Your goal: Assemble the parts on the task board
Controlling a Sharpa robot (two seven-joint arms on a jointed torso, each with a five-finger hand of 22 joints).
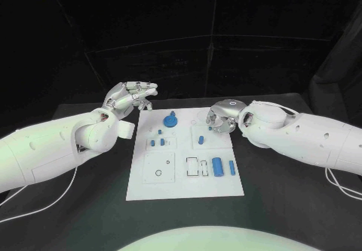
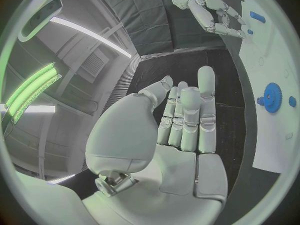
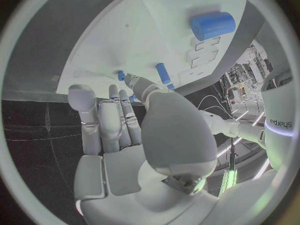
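No part is held: the left hand (image 1: 134,95) is raised with nothing in it, fingers curled, beside the white rectangular task board (image 1: 186,185); the right hand (image 1: 220,121) hovers released over its far edge. A reach for the small blue peg (image 1: 201,139) seems next, calling for a precise pinch.

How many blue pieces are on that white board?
9 visible: a gear and a small piece at the far end, three small pegs nearer, one pin mid-board, two cylinders by the right edge, one small peg by the right hand's fingers. The right hand may hide more.

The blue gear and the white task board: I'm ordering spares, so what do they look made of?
The blue gear looks like matte moulded or printed plastic: uniform colour, no metallic glint. The task board seems a rigid white plastic or coated sheet, flat with a dull surface. Neither is certain from looks alone.
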